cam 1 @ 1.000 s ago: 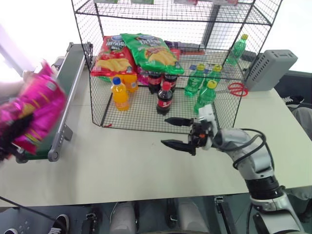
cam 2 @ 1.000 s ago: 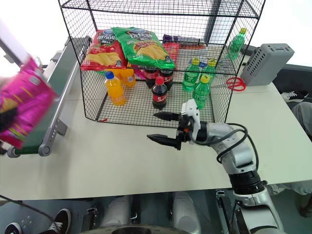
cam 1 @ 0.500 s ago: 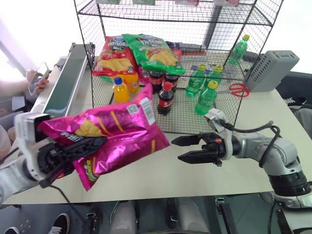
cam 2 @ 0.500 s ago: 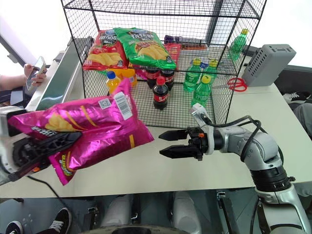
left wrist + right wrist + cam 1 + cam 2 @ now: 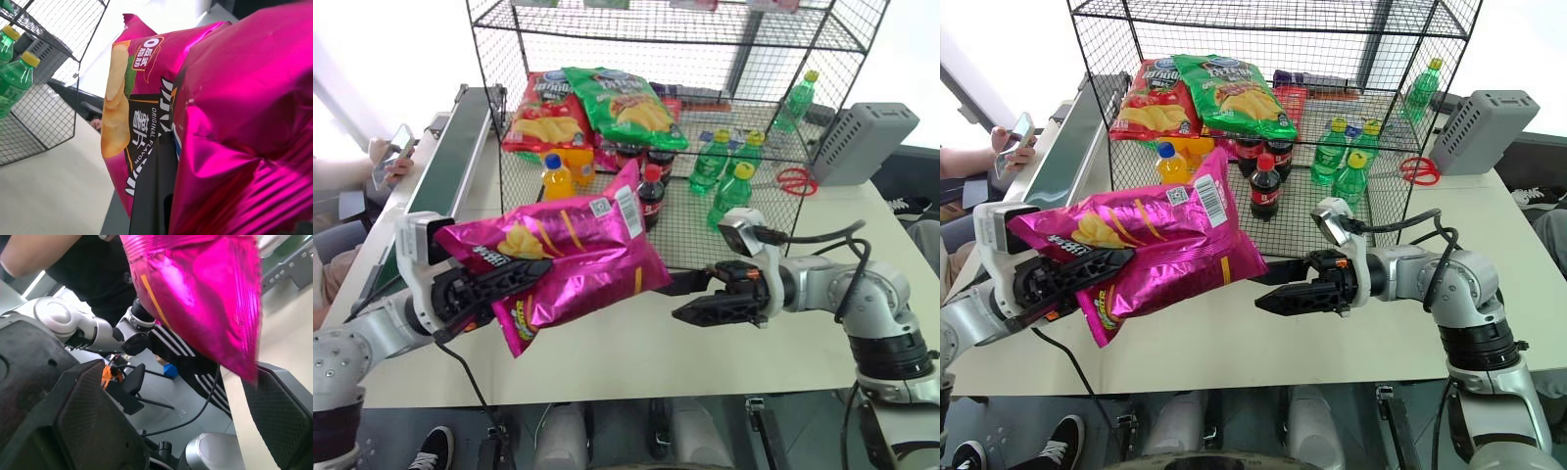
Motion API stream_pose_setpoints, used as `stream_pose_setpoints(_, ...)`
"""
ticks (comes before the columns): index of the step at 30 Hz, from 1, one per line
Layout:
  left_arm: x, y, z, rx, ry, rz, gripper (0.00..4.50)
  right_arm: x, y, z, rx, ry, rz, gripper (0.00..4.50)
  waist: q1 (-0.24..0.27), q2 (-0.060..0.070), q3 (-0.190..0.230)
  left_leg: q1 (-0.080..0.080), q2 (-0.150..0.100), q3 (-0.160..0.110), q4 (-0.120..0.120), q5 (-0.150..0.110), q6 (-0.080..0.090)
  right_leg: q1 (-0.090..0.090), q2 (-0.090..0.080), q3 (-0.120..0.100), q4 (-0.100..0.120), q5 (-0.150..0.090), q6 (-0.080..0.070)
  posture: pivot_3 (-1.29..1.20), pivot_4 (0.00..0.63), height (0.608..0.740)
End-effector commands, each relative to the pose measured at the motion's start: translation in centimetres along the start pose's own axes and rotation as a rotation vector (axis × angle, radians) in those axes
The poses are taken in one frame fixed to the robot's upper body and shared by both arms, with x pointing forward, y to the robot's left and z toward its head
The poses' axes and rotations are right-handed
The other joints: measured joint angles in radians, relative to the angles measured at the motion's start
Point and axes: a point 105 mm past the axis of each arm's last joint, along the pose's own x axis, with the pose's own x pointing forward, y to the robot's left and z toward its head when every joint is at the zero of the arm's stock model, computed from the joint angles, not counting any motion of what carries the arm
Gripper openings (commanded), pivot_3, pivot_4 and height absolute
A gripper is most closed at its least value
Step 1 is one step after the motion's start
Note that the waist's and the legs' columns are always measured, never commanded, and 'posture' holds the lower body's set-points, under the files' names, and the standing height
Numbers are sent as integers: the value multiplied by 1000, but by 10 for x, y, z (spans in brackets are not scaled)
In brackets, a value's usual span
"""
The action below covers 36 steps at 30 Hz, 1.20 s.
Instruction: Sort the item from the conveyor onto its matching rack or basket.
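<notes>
Pickup done: chip bag [image 5: 563, 257] is off the conveyor [image 5: 435, 181], clenched in left pincer [image 5: 494, 284] above the worktop [image 5: 607, 343]. Right pincer [image 5: 700, 299] spread wide at bag's 3 o'clock, empty. Left: placement on the rack [image 5: 754, 201] at 12 o'clock.

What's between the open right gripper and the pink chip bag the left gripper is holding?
Nothing: in the right eye view the right gripper points at the pink chip bag, whose right corner already overlaps the upper fingertip. The left gripper is shut on the bag.
</notes>
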Motion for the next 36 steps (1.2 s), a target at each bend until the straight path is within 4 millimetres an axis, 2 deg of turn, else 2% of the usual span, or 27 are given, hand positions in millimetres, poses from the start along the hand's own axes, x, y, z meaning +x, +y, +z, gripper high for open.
stream_pose_setpoints(1, 3, -3, -2, -6, 14, -33, 29, 9, 6, 12, -56, -22, 31, 4500, 2, 0, 0, 0, 0, 0, 0, 0, 0, 0, 0, 0, 0, 0, 0, 0, 150, 740)
stream_pose_setpoints(4, 5, -5, -2, -23, 3, -55, 29, 10, 2, 13, -66, -29, 11, 4500, 5, 0, 0, 0, 0, 0, 0, 0, 0, 0, 0, 0, 0, 0, 0, 0, 150, 740)
stream_pose_setpoints(8, 6, -5, -1, -29, -12, -64, 29, 12, 9, 19, -68, -57, 47, 4500, 5, 0, 0, -1, 0, 0, 0, 0, 0, 0, -1, 0, -1, 0, 0, 0, 150, 740)
stream_pose_setpoints(10, 8, -8, 0, -28, -7, -79, 29, 14, 3, 17, -90, -41, 2, 4500, 5, 0, 0, -1, 0, 0, 0, 0, 0, 0, -1, 0, -1, 0, 0, 0, 150, 740)
stream_pose_setpoints(18, 8, -11, 1, -64, -16, -99, 29, 10, 3, 23, -86, -97, 9, 4500, 3, 0, 0, -1, 0, -1, 0, 0, 0, 0, -1, 0, -1, 0, 0, 0, 150, 740)
stream_pose_setpoints(20, 8, -5, -4, -72, -5, -76, 29, 9, 11, 27, -65, -113, 61, 4500, 4, 0, 0, -1, 0, 0, 0, 0, 0, 0, -1, 0, -1, 0, 0, 0, 150, 740)
stream_pose_setpoints(23, 9, 2, -6, -64, -13, -57, 29, 13, 17, 22, -54, -75, 88, 4500, 4, 0, 0, -1, 0, 0, 0, 0, 0, 0, -1, 0, -1, 0, 0, 0, 150, 740)
stream_pose_setpoints(28, 14, 10, -9, -21, -18, -37, 29, 16, 17, 14, -34, -29, 84, 4500, 4, 0, 0, -2, 0, 0, 0, 0, 0, 0, -1, 0, -1, 0, 0, 0, 150, 740)
stream_pose_setpoints(31, 13, 13, -11, -11, -20, -23, 0, 17, 15, 12, -34, -15, 70, 3726, 4, 0, 0, -2, 0, 0, 0, 0, 0, -1, -1, 0, -1, 0, 0, 0, 150, 740)
stream_pose_setpoints(36, 11, 11, -13, 7, 16, -26, 0, 16, 12, 11, -35, -6, 49, 1086, 4, 0, 0, -2, 0, -1, 0, 0, 0, -1, 0, 0, -1, 0, 0, 0, 150, 740)
